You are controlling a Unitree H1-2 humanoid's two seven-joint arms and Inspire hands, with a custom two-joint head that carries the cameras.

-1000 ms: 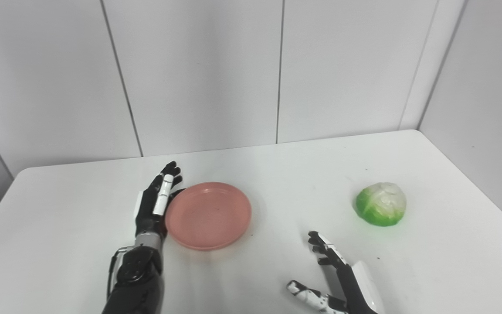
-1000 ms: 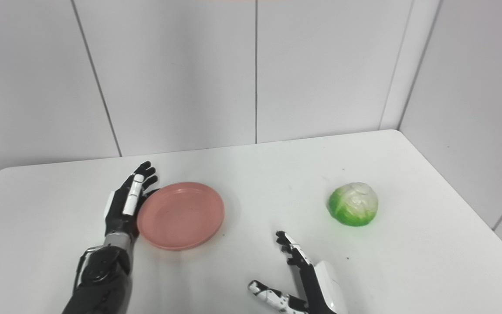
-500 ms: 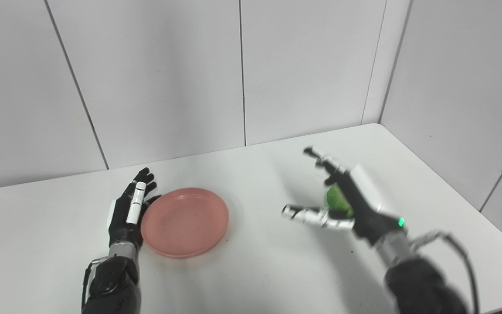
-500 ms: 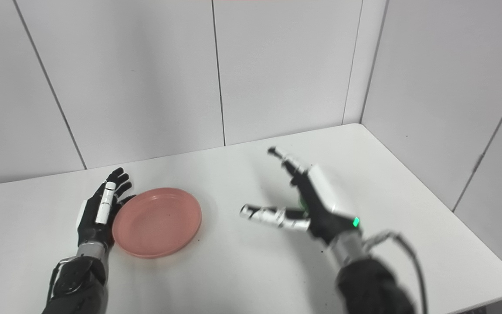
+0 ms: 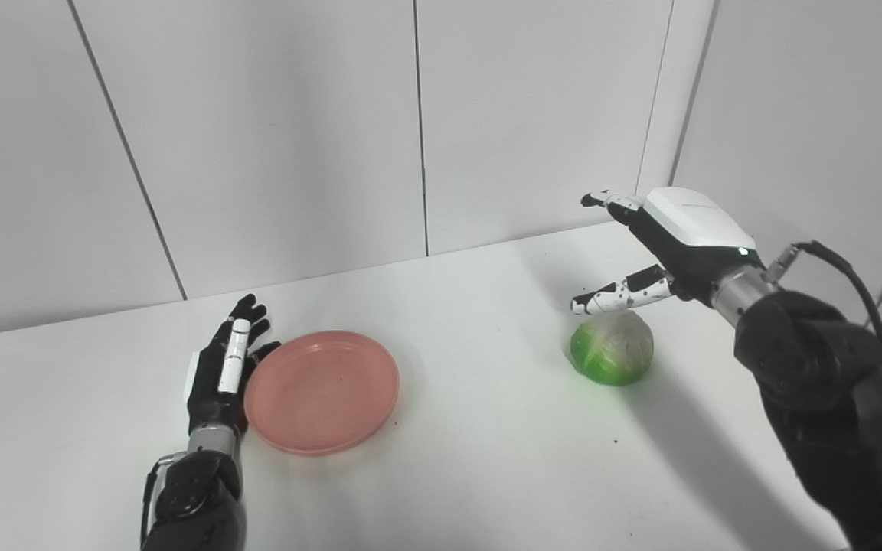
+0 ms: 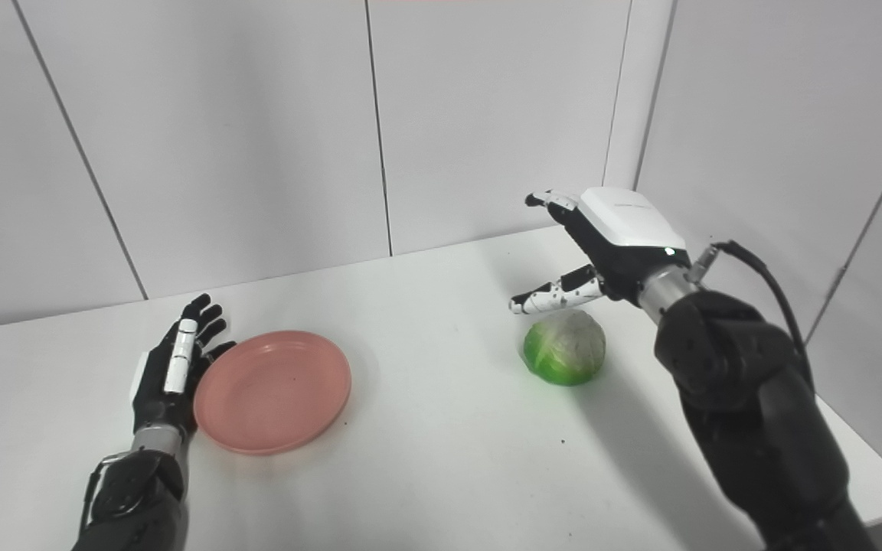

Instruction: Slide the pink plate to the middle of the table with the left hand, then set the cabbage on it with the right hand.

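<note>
So the right hand [image 5: 671, 245] is up in the air with its fingers spread wide and nothing in its grasp, palm facing down and to the left. Its thumb [image 5: 615, 292] sticks out toward the left, just over the top of the cabbage [image 5: 612, 351], though it's hard to say if it actually touches; looks like a small gap. That cabbage sits on the white table [image 5: 487, 459] right below the hand, green on the left side and pale on top, not lifted at all. The dark forearm behind the hand runs down to the bottom right corner, with a black cable [image 5: 847, 268] looping off the wrist.

Over on the other side, the left hand [image 5: 223, 371] lies low by the table, fingers straight and a bit apart, holding nothing. Its inner edge is right up against the left rim of the pink plate [image 5: 322, 390], touching or as good as. The plate is flat on the table with nothing on it, well apart from the cabbage, left of where the right hand hangs.

Behind everything are plain white wall panels [image 5: 280, 130].
</note>
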